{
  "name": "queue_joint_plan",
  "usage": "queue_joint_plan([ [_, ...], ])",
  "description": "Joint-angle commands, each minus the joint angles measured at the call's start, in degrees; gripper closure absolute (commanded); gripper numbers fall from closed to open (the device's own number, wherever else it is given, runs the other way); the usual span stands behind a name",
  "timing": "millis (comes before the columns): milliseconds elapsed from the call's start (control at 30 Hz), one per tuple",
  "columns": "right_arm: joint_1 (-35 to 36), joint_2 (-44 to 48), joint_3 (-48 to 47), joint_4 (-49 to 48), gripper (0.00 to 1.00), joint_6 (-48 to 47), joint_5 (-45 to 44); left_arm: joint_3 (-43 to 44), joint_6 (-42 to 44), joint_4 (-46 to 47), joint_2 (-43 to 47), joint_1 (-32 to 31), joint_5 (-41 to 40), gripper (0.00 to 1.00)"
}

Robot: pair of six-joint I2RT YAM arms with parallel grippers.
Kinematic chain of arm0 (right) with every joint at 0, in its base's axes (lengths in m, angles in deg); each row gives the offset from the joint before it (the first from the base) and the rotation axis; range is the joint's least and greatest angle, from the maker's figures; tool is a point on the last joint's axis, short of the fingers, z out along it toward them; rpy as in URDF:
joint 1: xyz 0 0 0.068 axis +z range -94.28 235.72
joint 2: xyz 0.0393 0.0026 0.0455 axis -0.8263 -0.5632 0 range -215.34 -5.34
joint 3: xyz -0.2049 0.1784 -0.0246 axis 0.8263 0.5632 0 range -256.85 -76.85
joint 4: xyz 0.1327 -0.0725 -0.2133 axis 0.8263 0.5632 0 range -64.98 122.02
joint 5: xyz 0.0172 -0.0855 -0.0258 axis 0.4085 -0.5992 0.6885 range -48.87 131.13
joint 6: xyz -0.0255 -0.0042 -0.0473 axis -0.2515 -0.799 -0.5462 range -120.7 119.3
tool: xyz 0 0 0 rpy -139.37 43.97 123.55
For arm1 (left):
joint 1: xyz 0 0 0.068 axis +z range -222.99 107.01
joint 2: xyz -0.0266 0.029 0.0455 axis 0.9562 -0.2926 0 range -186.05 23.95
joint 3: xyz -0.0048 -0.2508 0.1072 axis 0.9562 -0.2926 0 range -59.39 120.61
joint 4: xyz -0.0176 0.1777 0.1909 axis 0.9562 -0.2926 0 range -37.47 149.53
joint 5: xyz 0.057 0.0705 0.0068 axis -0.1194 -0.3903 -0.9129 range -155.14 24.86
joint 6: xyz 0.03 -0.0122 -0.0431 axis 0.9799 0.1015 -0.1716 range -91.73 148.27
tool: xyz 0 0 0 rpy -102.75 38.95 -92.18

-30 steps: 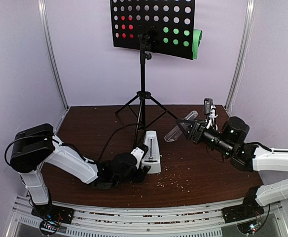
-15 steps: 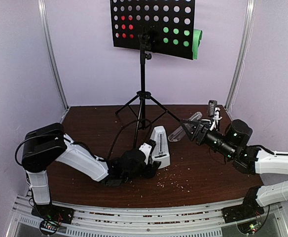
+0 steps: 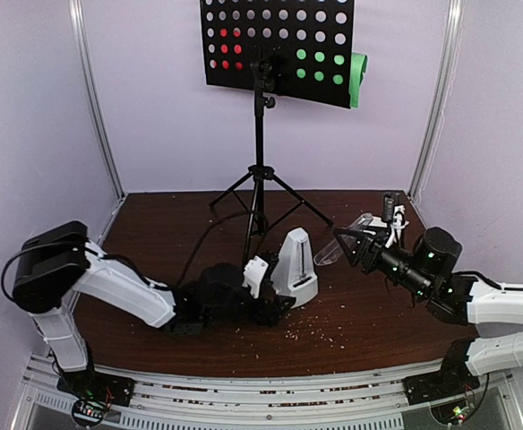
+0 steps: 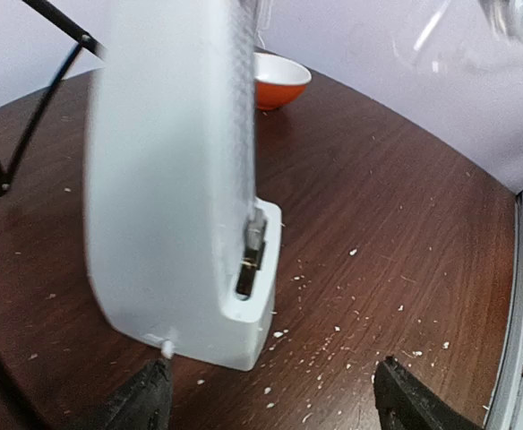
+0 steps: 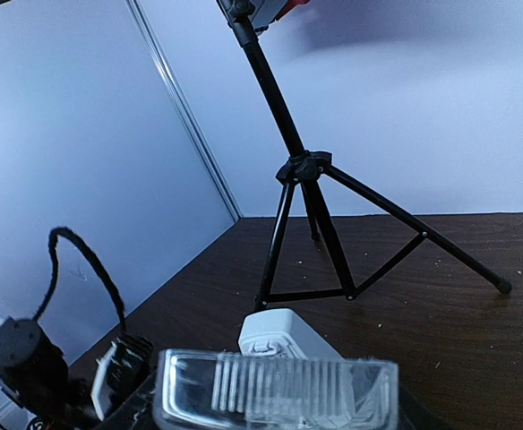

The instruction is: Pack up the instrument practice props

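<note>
Jaws of my left gripper stand wide apart, low over the table. The white metronome is upright just in front of them, not pinched. A little further, on the right side, my right gripper is clamped on the clear cover and holds it off the table, just beside the metronome. I judge the next step is to set this cover over it. The metronome stands free, so a cover that comes down tilted can catch its top and tip it, or a left finger can push its base. Behind, the legs of the music stand are near. High at the back, the red and green sheets are on it, not yet packed.
</note>
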Motion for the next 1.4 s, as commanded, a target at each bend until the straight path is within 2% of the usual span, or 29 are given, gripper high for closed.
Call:
queue_joint_plan([
  [0, 0.59, 2.39, 1.38, 0.45, 0.51, -5.91, -2.05, -1.88, -0.29, -12.4, 17.97, 8.05, 4.26, 0.17],
  [100, 1.8, 1.1, 1.67, 1.36, 0.51, -7.68, -3.24, 2.92, 1.24, -27.43, 27.68, 13.53, 4.53, 0.15],
  [200, 4.98, -1.08, 2.38, -0.66, 0.52, -9.39, -6.8, 7.79, 5.22, -35.86, 34.68, 19.48, 4.81, 0.07],
  [333, 6.47, -6.2, 2.42, -5.04, 0.52, -9.51, -5.83, 16.33, 6.36, -44.86, 35.86, 33.17, 14.3, 0.05],
  [433, 6.5, -10.21, 1.92, -8.38, 0.52, -9.8, -5.64, 18.01, 6.87, -44.78, 36.83, 40.5, 20.33, 0.05],
  [533, 6.56, -14.01, 1.05, -10.4, 0.52, -10.56, -6.05, 15.75, 9.4, -40.88, 38.61, 44.73, 20.9, 0.04],
  [733, 6.65, -19.41, -0.43, -13.31, 0.51, -12.19, -7.27, 8.68, 11.58, -37.13, 40.6, 50.52, 15.15, 0.04],
  [933, 7.69, -22.86, -2.04, -14.02, 0.51, -15.12, -9.92, 7.04, 14.18, -37.03, 42.83, 50.53, 9.14, 0.05],
  [1367, 9.36, -28.2, -4.35, -14.24, 0.51, -18.57, -11.11, 6.73, 15.33, -37.06, 41.71, 50.52, 7.19, 0.05],
])
